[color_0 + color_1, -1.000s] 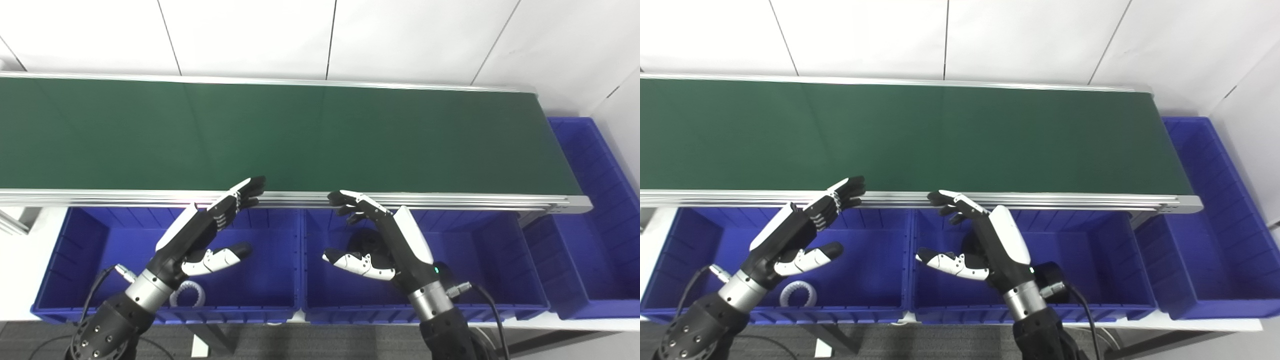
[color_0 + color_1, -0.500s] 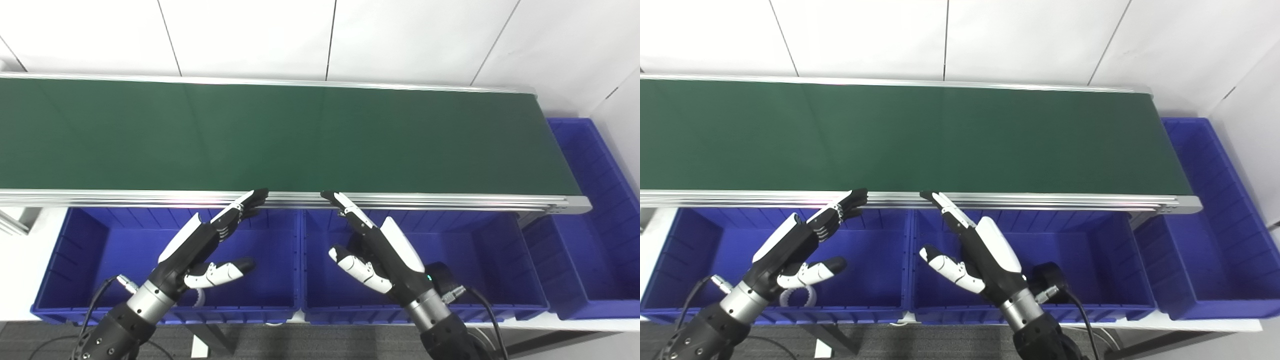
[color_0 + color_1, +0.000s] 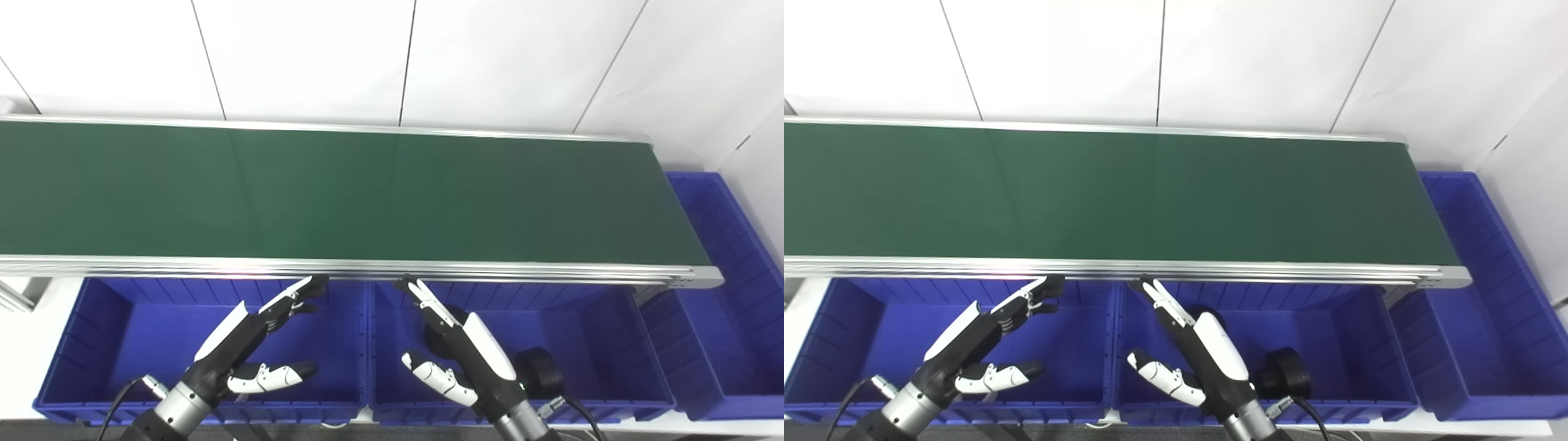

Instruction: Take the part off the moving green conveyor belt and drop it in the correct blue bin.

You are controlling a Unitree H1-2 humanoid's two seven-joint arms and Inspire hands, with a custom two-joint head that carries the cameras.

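The green conveyor belt (image 3: 343, 196) runs across the view and carries no part. My left hand (image 3: 248, 334) is open and empty, above the left blue bin (image 3: 86, 343). My right hand (image 3: 456, 346) is open and empty, above the middle blue bin (image 3: 606, 343). Two black round parts lie in the middle bin, one (image 3: 539, 380) to the right of my right hand and one (image 3: 436, 343) partly hidden behind it. The white ring seen earlier in the left bin is hidden by my left hand.
A third blue bin (image 3: 729, 294) stands at the belt's right end. The belt's metal front rail (image 3: 367, 268) runs just beyond both hands' fingertips. A white tiled wall stands behind the belt.
The camera has tilted up, so the whole scene sits lower in the picture. Both hands have drawn back from the belt rail and lowered over the bins, fingers straightened.
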